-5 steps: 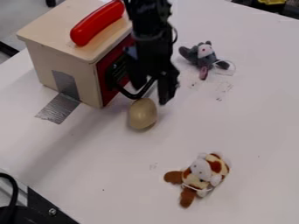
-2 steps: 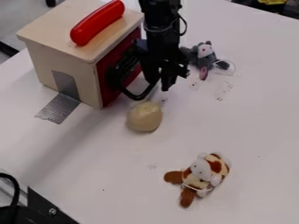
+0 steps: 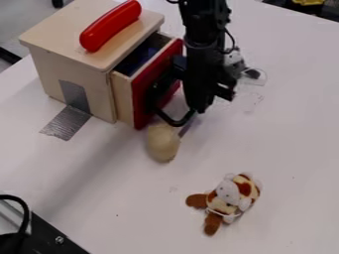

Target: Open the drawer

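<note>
From where I stand the job looks partly done: the drawer with the red front [image 3: 143,96] juts out of the pale wooden box [image 3: 94,82], and a gap behind its front shows something dark blue [image 3: 138,58] inside. It is plainly unlatched, yet I'd judge there is more travel left; a further straight pull away from the box should finish it. The black gripper [image 3: 202,106] hangs beside the curved black handle [image 3: 177,124], near enough to be drawing on it, though I can't tell whether it is spread, pressed together or pinching the handle. A tug at a slant might make the drawer bind.

The box sits by the left edge of the white bench [image 3: 99,208], toward the far side, with silver tape [image 3: 66,122] running from its wall onto the surface. A glossy red sausage-shaped toy [image 3: 110,26] lies on its top. Just below the handle is a rounded beige lump [image 3: 162,146], which could get in the drawer's way. A grey plush mouse [image 3: 234,55] is partly hidden behind the arm; a brown-and-white plush animal [image 3: 228,196] lies well apart, nearer me. Grey floor [image 3: 20,27] shows beyond the bench's left edge.
</note>
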Controlling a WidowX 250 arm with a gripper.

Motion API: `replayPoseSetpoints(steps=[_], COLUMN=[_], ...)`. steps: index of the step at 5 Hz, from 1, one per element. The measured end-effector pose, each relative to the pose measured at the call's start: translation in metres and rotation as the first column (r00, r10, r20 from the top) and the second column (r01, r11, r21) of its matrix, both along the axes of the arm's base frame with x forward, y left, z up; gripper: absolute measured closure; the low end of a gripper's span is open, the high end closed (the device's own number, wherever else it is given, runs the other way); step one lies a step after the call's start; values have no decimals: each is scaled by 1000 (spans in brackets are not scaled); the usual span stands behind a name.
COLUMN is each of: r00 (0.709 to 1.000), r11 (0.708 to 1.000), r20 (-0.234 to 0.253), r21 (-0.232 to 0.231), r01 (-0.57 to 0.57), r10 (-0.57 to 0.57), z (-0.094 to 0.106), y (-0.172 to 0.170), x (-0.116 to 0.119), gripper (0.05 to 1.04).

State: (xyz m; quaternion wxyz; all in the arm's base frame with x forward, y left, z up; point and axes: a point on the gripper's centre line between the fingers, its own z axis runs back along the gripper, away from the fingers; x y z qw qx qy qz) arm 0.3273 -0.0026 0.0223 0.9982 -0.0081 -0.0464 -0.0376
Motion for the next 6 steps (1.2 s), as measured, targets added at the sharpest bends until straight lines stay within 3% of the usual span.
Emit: replayPoseSetpoints(steps=[2,4,6], r00=[1000,1000,1000], r11=[1000,1000,999], r20=[14,20,19], r21=[-4,-4,-44], r01=[11,3,-8], r10=[-11,-3,9], z=[-2,-1,13], y=[-25,-29,-41], x=[-10,-10,-12], gripper=[973,973,974])
